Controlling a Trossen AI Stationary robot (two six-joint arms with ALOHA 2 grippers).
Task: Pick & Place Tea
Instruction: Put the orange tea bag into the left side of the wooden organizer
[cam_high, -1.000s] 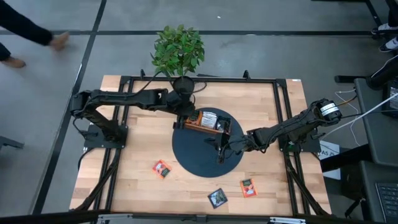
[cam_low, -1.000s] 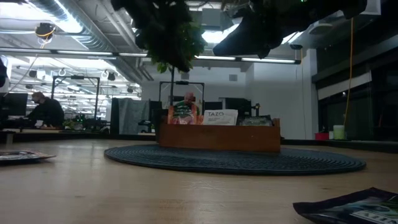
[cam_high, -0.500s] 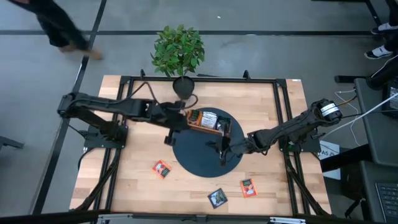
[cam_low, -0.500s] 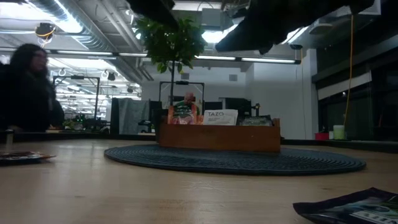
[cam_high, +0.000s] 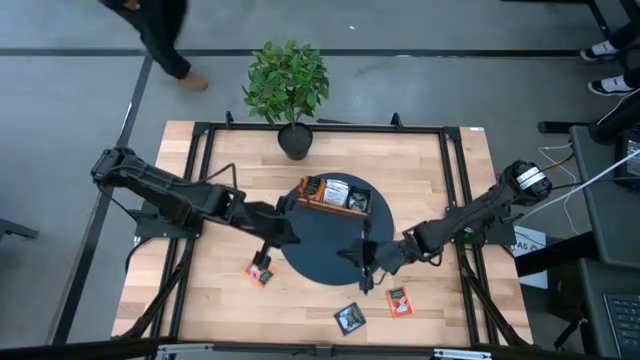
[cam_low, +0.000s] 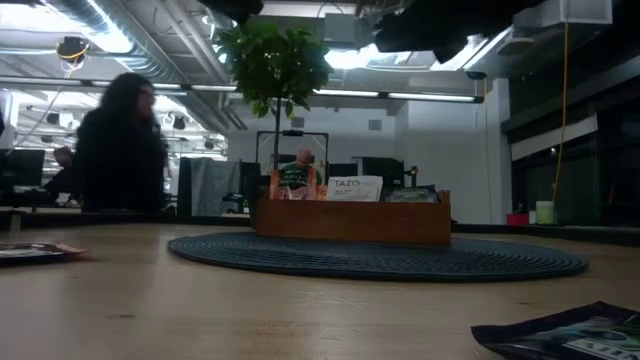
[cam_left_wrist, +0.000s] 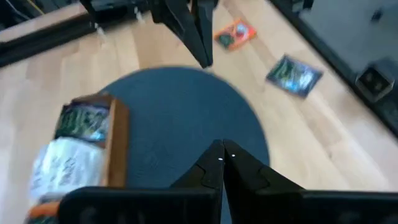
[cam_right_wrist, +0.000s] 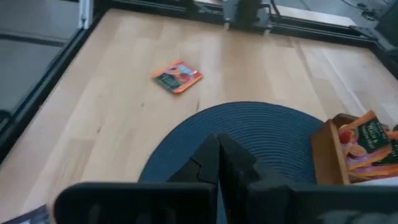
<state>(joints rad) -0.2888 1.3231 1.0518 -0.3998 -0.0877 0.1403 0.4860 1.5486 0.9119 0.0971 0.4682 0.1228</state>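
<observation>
We see both arms over the bench, neither carrying anything. The left gripper (cam_high: 267, 250) hangs over the left edge of the round dark mat (cam_high: 320, 255), just beside the orange sachet (cam_high: 261, 272) lying on bare wood near the mat's front-left; its fingers (cam_left_wrist: 214, 163) are pressed together with nothing between them. The right gripper (cam_high: 366, 270) sits over the mat's front-right edge, fingers (cam_right_wrist: 217, 152) also closed tight and empty. The wooden tray (cam_high: 333, 196) stands at the back of the mat with sachets upright in its three compartments: orange (cam_low: 294, 178) at one end, white (cam_low: 356, 188) in the middle, dark ones (cam_low: 412, 194) at the other end. Loose tea on the bench: a second orange sachet (cam_high: 399, 301) near the front right, off the mat, and a dark sachet (cam_high: 350, 318) close to the front edge, between the two orange ones. A potted plant (cam_high: 288, 85) stands at the back edge. A person (cam_low: 122, 145) shows beyond the table.
</observation>
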